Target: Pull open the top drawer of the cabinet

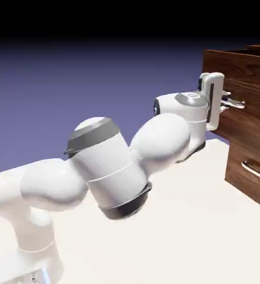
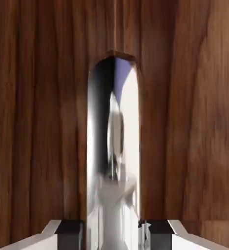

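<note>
Pincer (image 2: 111, 235) is clamped on the silver handle (image 2: 125, 122); ahead of it, the top drawer (image 1: 247, 80) stands partly out, apparently mid-pull. Next, draw straight back.

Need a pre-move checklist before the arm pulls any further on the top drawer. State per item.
1. Gripper closed on the top drawer's handle: ok, a fingertip on each side of the bar.
2. Drawer front out from the cabinet: ok, the top drawer juts past the lower drawer's front.
3. Lower drawer's handle clear of the gripper: ok, it sits below, untouched.
4. Drawer at full travel: cannot tell, no end stop shows.
5. Grip firm enough for more pull: cannot tell from pictures.
</note>
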### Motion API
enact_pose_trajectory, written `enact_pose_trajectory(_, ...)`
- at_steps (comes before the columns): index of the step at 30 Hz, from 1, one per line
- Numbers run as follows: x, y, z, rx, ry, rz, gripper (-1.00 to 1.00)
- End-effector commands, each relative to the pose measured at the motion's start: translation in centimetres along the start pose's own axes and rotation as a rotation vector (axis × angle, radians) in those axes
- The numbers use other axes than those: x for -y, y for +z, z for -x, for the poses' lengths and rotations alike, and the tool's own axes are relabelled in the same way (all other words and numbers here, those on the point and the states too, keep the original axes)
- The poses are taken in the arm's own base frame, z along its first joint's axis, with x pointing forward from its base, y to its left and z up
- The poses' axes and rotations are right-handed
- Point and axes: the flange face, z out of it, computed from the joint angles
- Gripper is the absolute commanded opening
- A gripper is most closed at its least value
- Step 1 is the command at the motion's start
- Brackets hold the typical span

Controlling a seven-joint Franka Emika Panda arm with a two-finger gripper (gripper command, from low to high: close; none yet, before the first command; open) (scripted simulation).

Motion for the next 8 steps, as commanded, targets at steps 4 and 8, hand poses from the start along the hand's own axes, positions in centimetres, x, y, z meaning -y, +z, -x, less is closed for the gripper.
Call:
enact_pose_trajectory(4,0.0,-4.2,0.0,-0.001,0.000,0.002,-1.00)
enact_pose_trajectory(8,0.1,-5.7,0.0,-0.001,0.002,0.002,1.00)
